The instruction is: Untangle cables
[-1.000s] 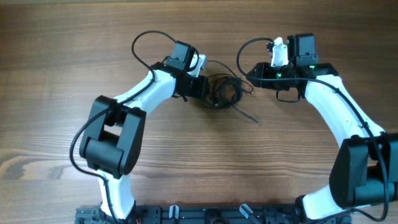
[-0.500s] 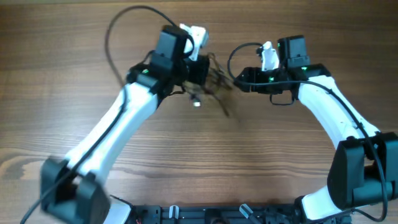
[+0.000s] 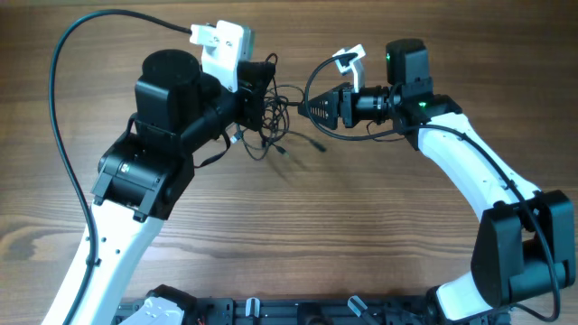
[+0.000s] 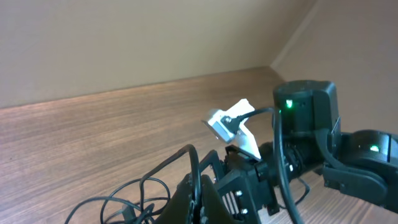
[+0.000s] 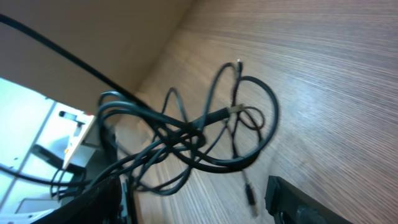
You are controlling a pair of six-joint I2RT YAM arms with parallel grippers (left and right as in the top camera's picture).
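The cables point(image 3: 271, 122) are a tangle of thin black cords hanging from my left gripper point(image 3: 256, 90), which is raised above the table and shut on one strand. A loose plug end point(image 3: 317, 144) trails to the right. In the left wrist view the jaws point(image 4: 200, 199) pinch a cord, with loops point(image 4: 146, 193) to their left. My right gripper point(image 3: 312, 108) is open, points left and sits just right of the tangle. In the right wrist view the tangle point(image 5: 186, 134) hangs ahead of the open fingers point(image 5: 199, 205), with a plug point(image 5: 250, 194) dangling between them.
The wooden table point(image 3: 379, 235) lies under both arms. The left arm's thick fixed cable point(image 3: 68, 54) arcs wide at the far left. The arms' base rail point(image 3: 271, 311) runs along the front edge.
My left arm has risen and swung left, lifting the cable tangle off the table. My right gripper has turned and now points left at the tangle.
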